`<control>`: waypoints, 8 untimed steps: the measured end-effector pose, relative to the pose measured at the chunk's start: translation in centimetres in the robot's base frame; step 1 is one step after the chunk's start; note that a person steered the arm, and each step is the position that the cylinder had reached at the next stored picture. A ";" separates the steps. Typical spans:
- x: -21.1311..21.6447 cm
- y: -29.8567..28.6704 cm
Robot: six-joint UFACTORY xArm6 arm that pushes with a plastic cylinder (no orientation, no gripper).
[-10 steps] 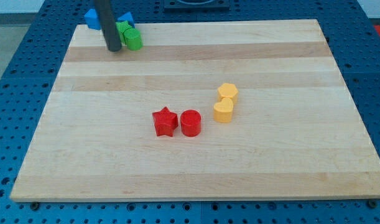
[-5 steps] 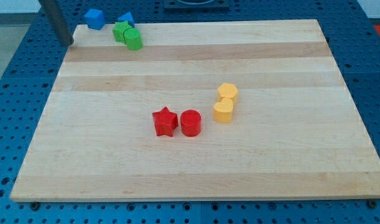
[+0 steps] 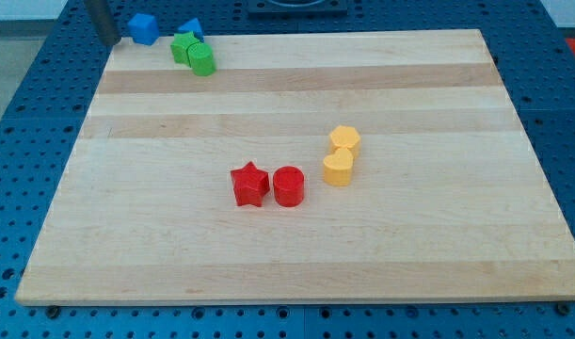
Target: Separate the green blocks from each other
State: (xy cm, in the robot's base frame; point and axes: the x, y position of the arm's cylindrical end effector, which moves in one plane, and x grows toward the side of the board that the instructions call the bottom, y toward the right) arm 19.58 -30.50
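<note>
Wooden bench [image 3: 296, 254] is lying mostly bare; the green blocks, a star-like one [image 3: 183, 45] and a cylinder [image 3: 202, 60], are sitting touching near its top-left edge, beside two blue blocks [image 3: 142, 27] [image 3: 192, 28]. My tip [image 3: 108, 38] is hovering off the corner, left of them; it is carrying no jaws.

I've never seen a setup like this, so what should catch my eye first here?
Bright blocks in pairs on a pale wooden board: a red star touching a red cylinder near the middle, with two yellow blocks just to their right. At the view's top left, two green blocks sit pressed together beside two blue ones, and my tip hangs just left of them.
</note>
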 end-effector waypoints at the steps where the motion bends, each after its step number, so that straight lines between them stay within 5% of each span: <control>1: 0.9 2.1; 2: 7.2 14.4; 4: 9.2 5.8; 5: 8.1 0.1; 8: 0.3 6.3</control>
